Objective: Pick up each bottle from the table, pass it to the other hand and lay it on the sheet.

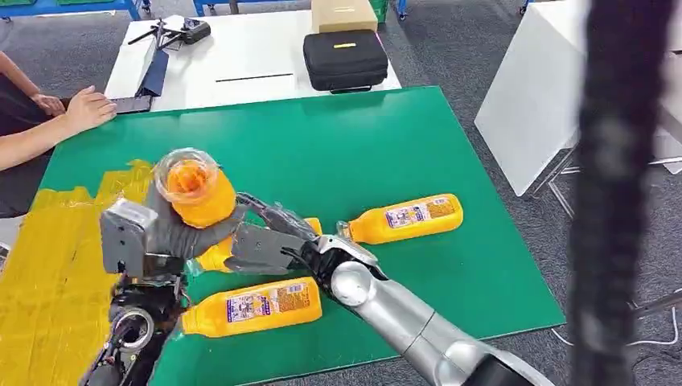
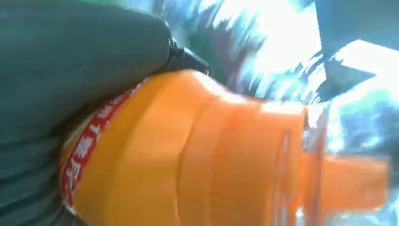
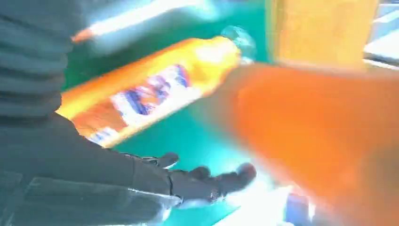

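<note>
An orange bottle (image 1: 195, 190) is gripped by the left robot hand (image 1: 165, 229), raised near the worktop's (image 1: 386, 137) left edge by the yellow sheet (image 1: 48, 273). The right robot hand (image 1: 265, 237) is held open just beside it. Risks noted: slipping on release, or knocking the lying bottle (image 1: 253, 305) below.

– What do I have behind the green mat?
– A white bench (image 1: 257, 60) with a black case (image 1: 345, 59), a cardboard box (image 1: 343, 14), and a person's hand (image 1: 88, 108) resting at its edge.
</note>
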